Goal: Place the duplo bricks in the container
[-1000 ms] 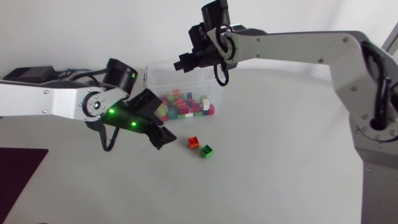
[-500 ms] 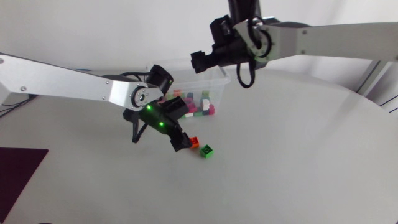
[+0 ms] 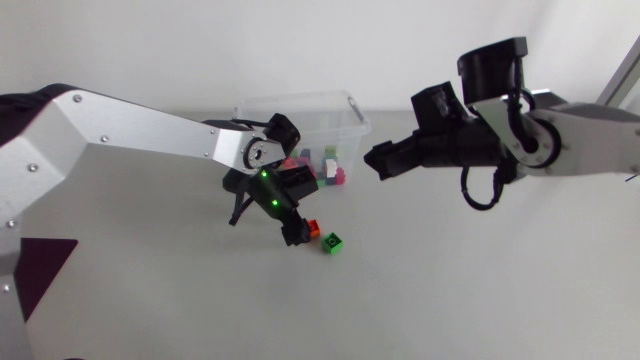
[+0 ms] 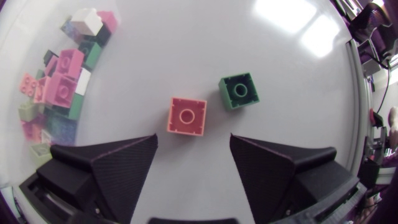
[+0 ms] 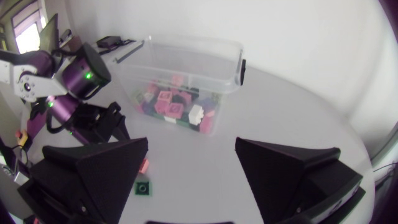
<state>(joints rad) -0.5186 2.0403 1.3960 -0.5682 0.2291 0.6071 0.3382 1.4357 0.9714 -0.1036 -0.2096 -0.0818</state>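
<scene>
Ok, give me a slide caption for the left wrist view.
Open left gripper poised just short of an orange duplo brick, with a green brick beyond it.

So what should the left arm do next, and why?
Probably ease forward and down: the small orange plastic duplo brick lies just ahead of the left arm's open jaws, not yet between them, and outside the clear plastic container.

A pale grey table (image 3: 480,280) is standing under soft light. Bright glare (image 4: 283,14) is shining on its surface, and a dark maroon mat (image 3: 45,265) is lying at its near left corner.
</scene>
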